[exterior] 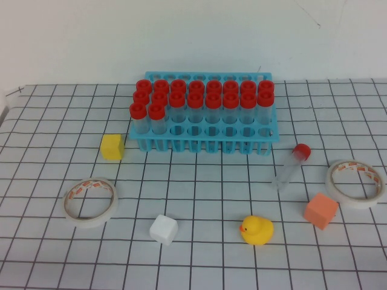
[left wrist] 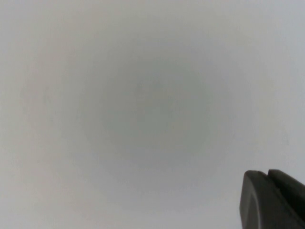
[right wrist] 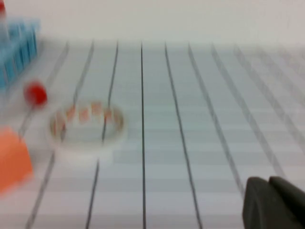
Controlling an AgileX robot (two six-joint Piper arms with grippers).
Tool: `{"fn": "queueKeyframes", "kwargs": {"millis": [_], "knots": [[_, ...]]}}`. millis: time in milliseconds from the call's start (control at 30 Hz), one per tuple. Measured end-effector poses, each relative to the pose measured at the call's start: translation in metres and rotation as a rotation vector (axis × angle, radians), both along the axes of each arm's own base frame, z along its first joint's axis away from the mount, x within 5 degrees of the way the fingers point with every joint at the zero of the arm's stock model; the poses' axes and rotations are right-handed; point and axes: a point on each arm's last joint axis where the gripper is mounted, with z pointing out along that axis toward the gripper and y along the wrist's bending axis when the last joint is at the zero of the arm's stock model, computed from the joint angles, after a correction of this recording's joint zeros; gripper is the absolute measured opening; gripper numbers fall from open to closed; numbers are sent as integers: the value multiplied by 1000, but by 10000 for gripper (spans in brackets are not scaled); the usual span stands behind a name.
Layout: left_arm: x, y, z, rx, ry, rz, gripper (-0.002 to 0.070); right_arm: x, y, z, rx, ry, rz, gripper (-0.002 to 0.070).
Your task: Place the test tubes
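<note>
A blue rack (exterior: 205, 145) stands at the table's middle back, holding several red-capped test tubes (exterior: 195, 96). One loose red-capped test tube (exterior: 290, 166) lies on the grid to the rack's right front; its red cap (right wrist: 35, 93) shows in the right wrist view. Neither arm appears in the high view. My left gripper (left wrist: 267, 174) is shut with nothing in it, facing a plain blank surface. My right gripper (right wrist: 268, 180) is shut and empty too, low over the grid, well off from the loose tube.
Two tape rolls lie on the table, one at front left (exterior: 90, 201) and one at right (exterior: 355, 183) (right wrist: 86, 125). A yellow block (exterior: 112, 147), a white cube (exterior: 164, 229), a rubber duck (exterior: 256, 230) and an orange block (exterior: 320, 210) (right wrist: 13, 157) are scattered around.
</note>
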Motion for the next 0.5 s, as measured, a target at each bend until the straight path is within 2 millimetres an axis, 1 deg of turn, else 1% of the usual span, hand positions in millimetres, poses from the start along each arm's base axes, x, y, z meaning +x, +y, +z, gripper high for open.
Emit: {"fn": "queueKeyframes", "kwargs": {"millis": [133,300,367,400,500], "knots": [[-6,1,11,-4,-136,7,-1,2,1,21,-25,-226,10,-1],[-8,1,14,-4,-171,9,-1,-1,2,42,-50,-466,21,-1],[-8,1,14,-7,-177,2,-1,-3,2,48,-47,-532,22,-1],[-8,0,14,-37,-177,-20,-1,-4,2,51,-29,-568,22,-1],[-9,0,15,-121,-187,-76,-1,-5,1,53,7,-593,17,-1]]}}
